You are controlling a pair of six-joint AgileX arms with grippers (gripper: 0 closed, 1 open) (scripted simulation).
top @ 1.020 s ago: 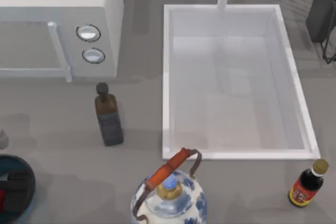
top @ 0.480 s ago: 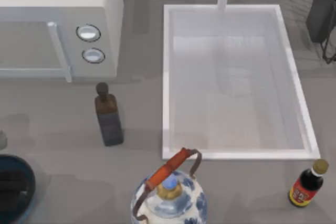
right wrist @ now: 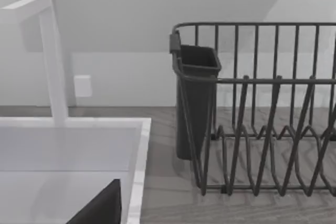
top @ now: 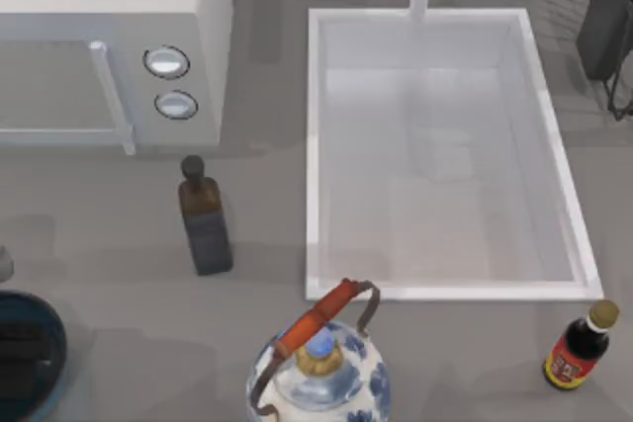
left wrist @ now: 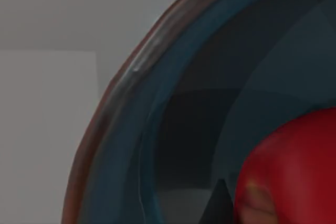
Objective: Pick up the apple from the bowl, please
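The blue glass bowl sits at the table's front left corner, cut by the top view's edge. My left gripper is a dark shape down inside it. In the left wrist view the bowl's brown rim curves close by, and the glossy red apple lies inside the bowl right in front of the camera. In the top view the apple is hidden under the gripper. A dark wedge of my right gripper shows in the right wrist view, over the sink's far right corner.
A blue-and-white teapot with an orange handle stands front centre. A dark bottle stands left of the white sink. A red-labelled sauce bottle is front right. A microwave is back left, a wire dish rack back right.
The left gripper's dark shape has shifted slightly left within the bowl. The red sliver seen beside it a second ago is now covered. The rest is unmoved.
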